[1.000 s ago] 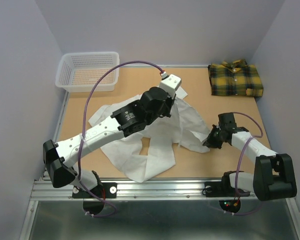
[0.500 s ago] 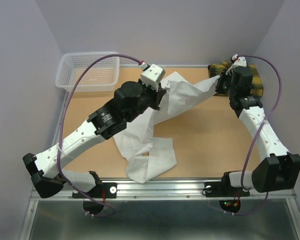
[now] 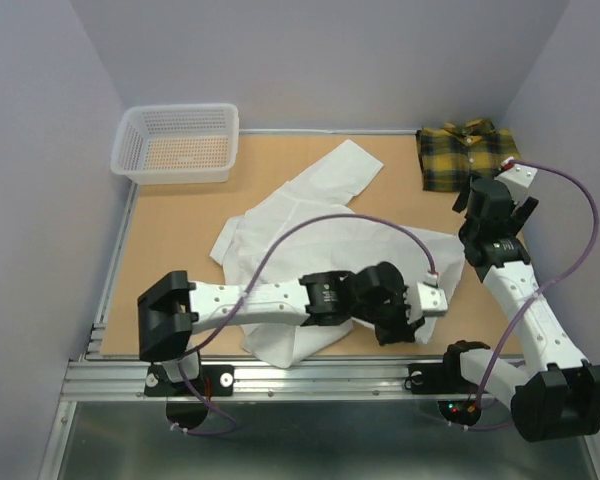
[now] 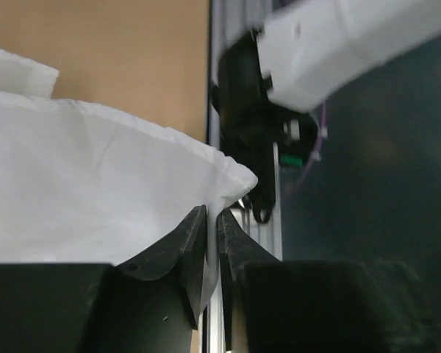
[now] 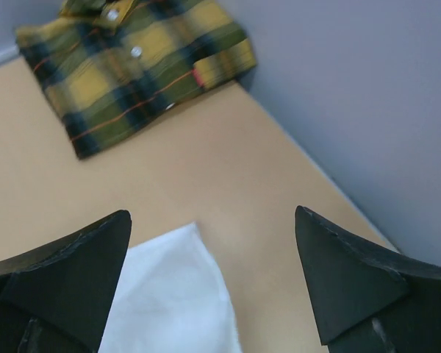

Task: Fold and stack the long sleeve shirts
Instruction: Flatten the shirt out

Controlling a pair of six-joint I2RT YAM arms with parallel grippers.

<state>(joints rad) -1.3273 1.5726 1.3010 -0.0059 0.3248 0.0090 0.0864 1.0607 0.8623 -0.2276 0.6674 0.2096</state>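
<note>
Cloth, thin and wrinkled, sprawls over the middle of your wooden table: the white shirt, with one sleeve pointing toward 12 o'clock. Your left gripper sits at 5 o'clock, its fingers nearly together and pinching a corner of the shirt. Your right gripper gapes wide and holds nothing. The plaid shirt rests folded in a neat rectangle at 2 o'clock, and the plastic mesh basket is at 10. Half a second ago both arms held the white shirt raised toward the far side; now it lies flat.

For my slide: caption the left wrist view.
Left claw pinches a corner of the white shirt at the table edge.
</note>
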